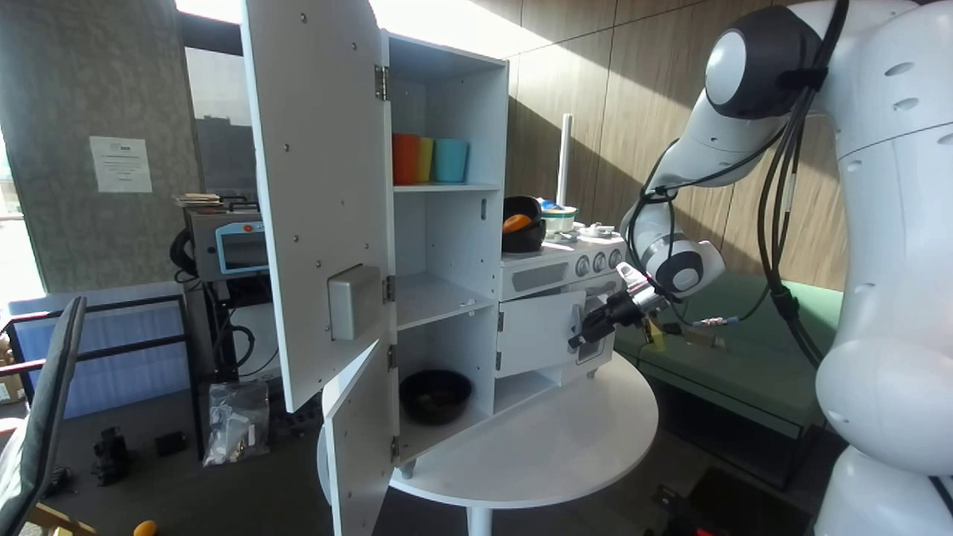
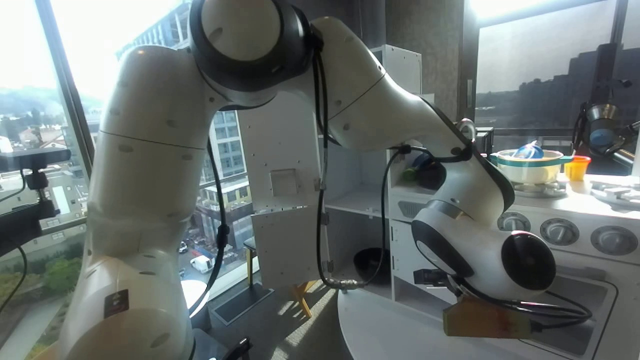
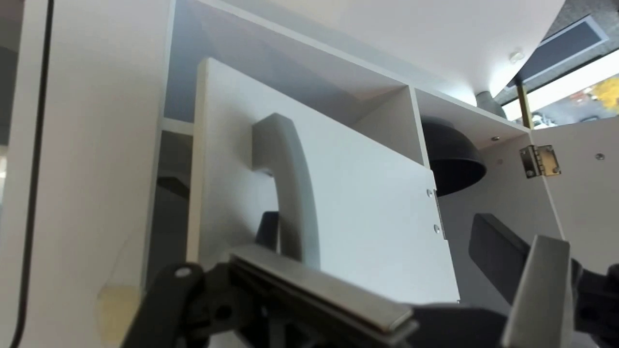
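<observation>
In the wrist view the claw [image 3: 379, 237] is spread wide, one finger low at centre and the other at lower right, clamped on nothing. The tip of the finger at centre pokes in behind the bar of a grey curved handle [image 3: 296, 188]; whether they touch I cannot tell. The handle is fixed to a small white door [image 3: 372, 217], which fills the middle of the frame and stands ajar, its left edge away from the opening. A black bowl [image 3: 449, 154] shows right of centre, in the neighbouring compartment.

In an exterior view the small white door lies right of centre, below the stove knobs [image 1: 582, 266]. The white cabinet [image 1: 461, 238] stands on a round counter [image 1: 551, 447] at bottom centre. A tall door [image 1: 320, 186] hangs open left of centre, next to an upper shelf bearing an orange cup [image 1: 405, 158], a yellow cup [image 1: 425, 158] and a blue cup [image 1: 450, 160].
</observation>
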Tool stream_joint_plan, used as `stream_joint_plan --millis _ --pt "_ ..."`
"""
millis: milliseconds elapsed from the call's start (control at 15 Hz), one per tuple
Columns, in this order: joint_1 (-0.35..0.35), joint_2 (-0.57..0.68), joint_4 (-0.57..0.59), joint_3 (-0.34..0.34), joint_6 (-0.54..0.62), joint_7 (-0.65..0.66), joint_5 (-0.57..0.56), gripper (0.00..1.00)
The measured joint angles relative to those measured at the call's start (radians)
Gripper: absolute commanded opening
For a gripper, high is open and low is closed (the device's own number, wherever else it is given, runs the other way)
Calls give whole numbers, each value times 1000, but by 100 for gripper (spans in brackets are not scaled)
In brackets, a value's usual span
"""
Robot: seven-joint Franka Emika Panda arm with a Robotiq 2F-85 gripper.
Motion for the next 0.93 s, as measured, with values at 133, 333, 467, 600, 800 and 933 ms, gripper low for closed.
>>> stream_joint_plan --millis 133,333,467,600,800,933 --pt "-2 -30 -34 -3 8 0 -33 100" --pt "7 -85 -89 -2 84 25 -95 100" --pt "14 -127 -127 -2 166 57 -145 100" --pt "23 -169 -166 1 278 90 -177 100" --pt "38 -216 -193 18 449 101 -137 100" --pt "54 -233 -180 28 507 145 -64 100"
